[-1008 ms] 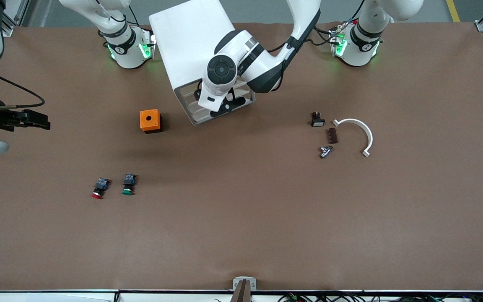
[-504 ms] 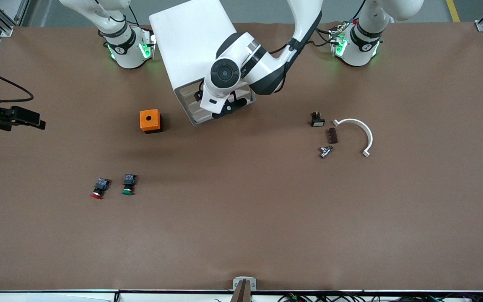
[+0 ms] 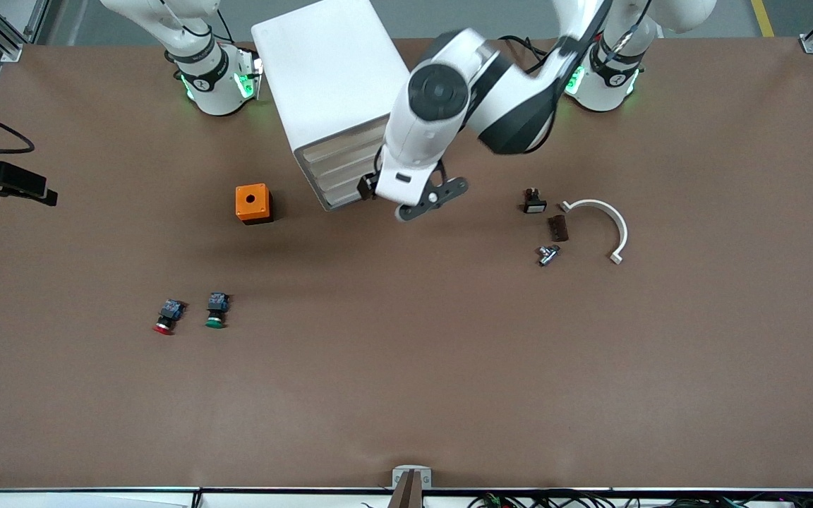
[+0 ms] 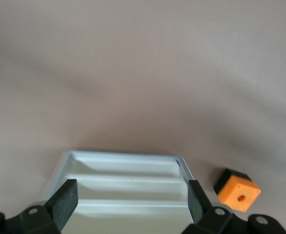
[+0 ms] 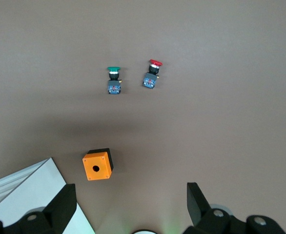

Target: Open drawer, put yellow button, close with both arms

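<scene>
The white cabinet (image 3: 325, 77) stands near the arms' bases. Its topmost drawer (image 3: 341, 147) looks shut, like the three below it. The yellow button is beside the cabinet. My left gripper (image 3: 413, 203) hangs open and empty just in front of the drawer fronts, toward the left arm's end of the table. In the left wrist view the gripper (image 4: 131, 202) frames the stacked drawer fronts (image 4: 128, 183) without touching them. My right gripper (image 3: 22, 185) is open and empty at the right arm's end of the table; its wrist view (image 5: 128, 204) looks down on the two capped buttons, the yellow button and the cabinet's corner.
The yellow button, an orange box (image 3: 253, 203) with a round hole, sits beside the cabinet. A red-capped button (image 3: 166, 316) and a green-capped button (image 3: 216, 311) lie nearer the front camera. A white curved bracket (image 3: 607, 222) and small parts (image 3: 547, 254) lie toward the left arm's end.
My left gripper has pulled away from the cabinet's front, toward the left arm's end, uncovering the shut drawer fronts. My right gripper has drifted further toward the table's end.
</scene>
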Available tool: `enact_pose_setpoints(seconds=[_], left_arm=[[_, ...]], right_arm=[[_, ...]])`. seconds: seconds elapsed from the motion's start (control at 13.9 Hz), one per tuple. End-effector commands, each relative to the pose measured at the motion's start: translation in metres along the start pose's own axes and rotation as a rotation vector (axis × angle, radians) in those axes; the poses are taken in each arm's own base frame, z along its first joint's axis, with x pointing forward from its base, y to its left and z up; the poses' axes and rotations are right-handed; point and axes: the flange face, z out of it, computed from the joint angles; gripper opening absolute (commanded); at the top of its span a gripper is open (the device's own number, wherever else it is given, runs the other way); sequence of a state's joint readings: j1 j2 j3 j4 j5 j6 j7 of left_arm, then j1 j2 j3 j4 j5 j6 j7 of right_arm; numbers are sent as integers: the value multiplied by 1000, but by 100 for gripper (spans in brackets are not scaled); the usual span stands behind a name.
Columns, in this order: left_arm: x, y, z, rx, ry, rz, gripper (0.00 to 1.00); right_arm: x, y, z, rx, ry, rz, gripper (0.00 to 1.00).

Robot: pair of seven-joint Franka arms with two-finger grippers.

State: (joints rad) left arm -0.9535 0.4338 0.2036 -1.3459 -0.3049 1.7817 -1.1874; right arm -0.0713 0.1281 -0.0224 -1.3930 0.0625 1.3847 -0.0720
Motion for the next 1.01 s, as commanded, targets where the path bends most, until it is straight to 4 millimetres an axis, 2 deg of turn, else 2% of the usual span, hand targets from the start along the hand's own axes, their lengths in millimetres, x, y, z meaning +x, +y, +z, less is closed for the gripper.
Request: enact_pose_setpoints(seconds=[0.0,0.22,0.36,0.5,0.58,0.72,0.79,0.94], left_arm=[[8,-46,-81,9,50,22,99],[39,-103,-148,24,23,113,99],[67,-144,-179,51,24,165,99],[101,-192,-206,79,7,237,99],[122,-218,-218,87,9,278,99],[157,-261,-226,91,-10,348,99],[172,-286,-230,101,-4,366,99],[192,-323,-240,97,1,412,100]], right_arm=[[-13,0,-7,-17,-18,-5,100],[-15,0,-11,-28,-15,8,100],[-15,3,-16,-26,15,11,100],[-25,-4,-32,-31,59,-9,100],[-27,-6,-30,-31,54,-13,100],[-33,-10,-31,-32,76,-19,100],[-38,-13,-30,-34,81,-25,100],[-45,-19,-27,-37,76,-33,100]])
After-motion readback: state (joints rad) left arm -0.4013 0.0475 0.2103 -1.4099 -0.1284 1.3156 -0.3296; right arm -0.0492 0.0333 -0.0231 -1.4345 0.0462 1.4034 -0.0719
